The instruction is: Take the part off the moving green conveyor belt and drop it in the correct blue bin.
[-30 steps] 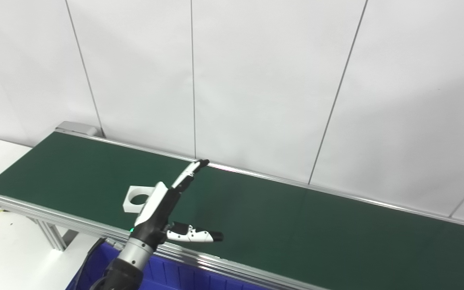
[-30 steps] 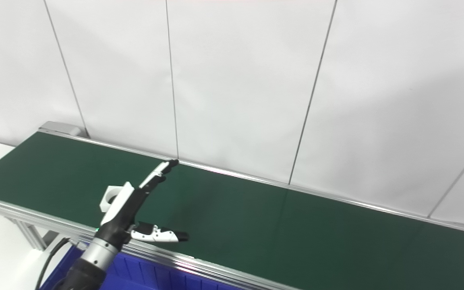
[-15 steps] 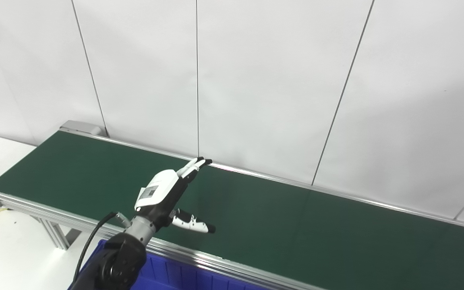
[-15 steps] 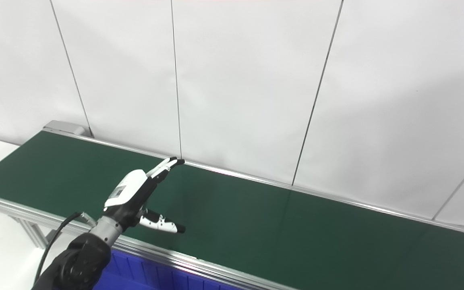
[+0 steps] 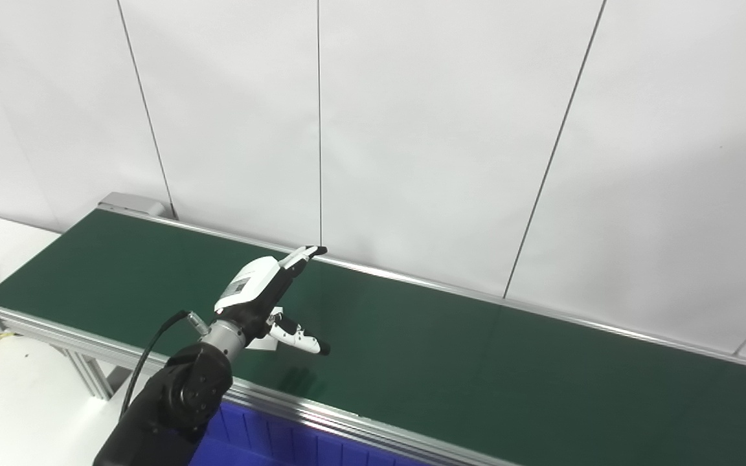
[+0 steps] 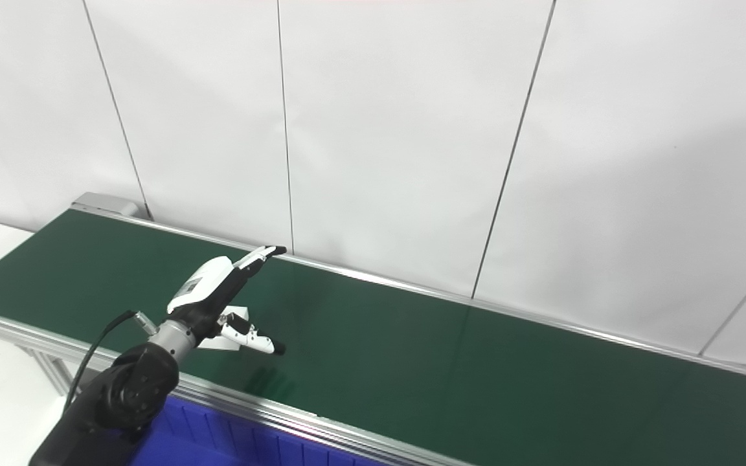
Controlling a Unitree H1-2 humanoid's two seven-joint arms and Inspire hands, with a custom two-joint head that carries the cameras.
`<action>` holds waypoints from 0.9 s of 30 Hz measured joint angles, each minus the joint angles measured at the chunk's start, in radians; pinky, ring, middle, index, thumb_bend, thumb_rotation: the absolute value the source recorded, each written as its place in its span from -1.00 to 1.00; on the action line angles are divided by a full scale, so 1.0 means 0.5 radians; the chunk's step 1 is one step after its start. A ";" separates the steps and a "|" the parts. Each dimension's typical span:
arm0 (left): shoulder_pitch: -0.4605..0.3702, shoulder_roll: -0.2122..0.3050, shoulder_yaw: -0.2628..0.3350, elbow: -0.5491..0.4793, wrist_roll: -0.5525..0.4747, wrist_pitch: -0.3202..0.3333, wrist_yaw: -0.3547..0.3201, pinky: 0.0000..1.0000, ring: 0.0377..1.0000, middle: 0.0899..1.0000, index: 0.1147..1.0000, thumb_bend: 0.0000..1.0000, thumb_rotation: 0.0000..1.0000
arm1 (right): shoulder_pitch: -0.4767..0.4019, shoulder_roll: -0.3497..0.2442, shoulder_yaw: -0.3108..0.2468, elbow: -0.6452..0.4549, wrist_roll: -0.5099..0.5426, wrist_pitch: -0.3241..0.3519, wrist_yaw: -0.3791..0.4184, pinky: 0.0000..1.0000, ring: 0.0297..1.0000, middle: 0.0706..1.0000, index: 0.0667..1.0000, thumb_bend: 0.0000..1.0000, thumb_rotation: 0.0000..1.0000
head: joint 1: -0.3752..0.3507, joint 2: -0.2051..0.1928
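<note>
The left hand (image 5: 263,294) is positioned above the green conveyor belt (image 5: 476,362), over its left half; its arm enters from the lower left edge and crosses the belt's near aluminium rail (image 5: 321,414). The fingers (image 5: 300,254) are extended straight toward the far rail (image 5: 412,279), and the thumb (image 5: 298,338) is spread out to the right, well apart from them, so the hand is open and grips nothing. The white part (image 6: 229,340) lies flat on the belt directly beneath the hand; only a small pale corner of it is visible between the wrist and the thumb, and the rest is hidden by the hand. Contact between the hand and the part cannot be determined from either view. A black cable (image 5: 153,340) loops from the wrist down to the forearm. A blue bin (image 5: 282,446) sits just beside the near rail, below the belt at the bottom edge, with only its ribbed upper wall visible. The belt runs from the left end roller (image 5: 128,202) toward the lower right. A white panelled wall (image 5: 444,129) stands behind the far rail. The right hand does not appear in either view.
</note>
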 measured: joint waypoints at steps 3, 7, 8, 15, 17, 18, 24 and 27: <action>-0.010 0.001 -0.013 0.091 0.002 0.003 0.017 0.72 0.83 0.92 0.89 0.76 -0.91 | -0.001 0.001 0.005 0.000 0.000 0.000 -0.001 0.42 0.57 0.66 0.69 0.41 -0.34 | 0.000 -0.003; -0.026 0.009 -0.021 0.186 0.002 0.006 0.040 0.79 0.87 0.93 0.91 0.74 -0.94 | -0.004 0.002 0.013 0.006 -0.005 0.000 -0.027 0.42 0.57 0.64 0.69 0.40 -0.33 | -0.009 -0.006; -0.030 0.015 -0.027 0.198 0.004 0.011 0.040 0.80 0.87 0.94 0.91 0.74 -0.94 | -0.005 0.002 0.015 0.007 -0.006 0.000 -0.033 0.42 0.57 0.65 0.69 0.40 -0.33 | -0.009 -0.006; -0.090 0.075 -0.076 0.280 0.008 0.098 0.034 0.84 0.90 0.96 0.92 0.76 -1.00 | -0.011 0.003 0.022 0.008 -0.005 0.000 -0.042 0.41 0.57 0.64 0.69 0.41 -0.34 | -0.015 -0.006; -0.112 0.079 -0.084 0.329 0.007 0.105 0.035 0.89 0.91 0.96 0.92 0.75 -1.00 | -0.012 0.002 0.023 0.008 -0.002 0.000 -0.042 0.40 0.57 0.65 0.69 0.39 -0.35 | -0.015 -0.009; -0.116 0.080 -0.088 0.342 0.007 0.110 0.035 0.91 0.91 0.96 0.91 0.75 -1.00 | -0.012 0.003 0.025 0.008 -0.001 0.000 -0.042 0.41 0.57 0.65 0.69 0.40 -0.34 | -0.015 -0.009; -0.141 0.080 -0.144 0.443 0.009 0.117 0.038 0.96 0.96 0.96 0.90 0.74 -1.00 | -0.012 0.005 0.029 0.009 -0.006 0.000 -0.052 0.39 0.56 0.64 0.68 0.41 -0.34 | -0.034 -0.003; -0.175 0.093 -0.170 0.500 0.045 0.122 0.045 0.98 0.97 0.96 0.90 0.70 -1.00 | -0.014 0.009 0.029 0.009 -0.009 0.000 -0.062 0.37 0.56 0.65 0.68 0.43 -0.31 | -0.040 0.000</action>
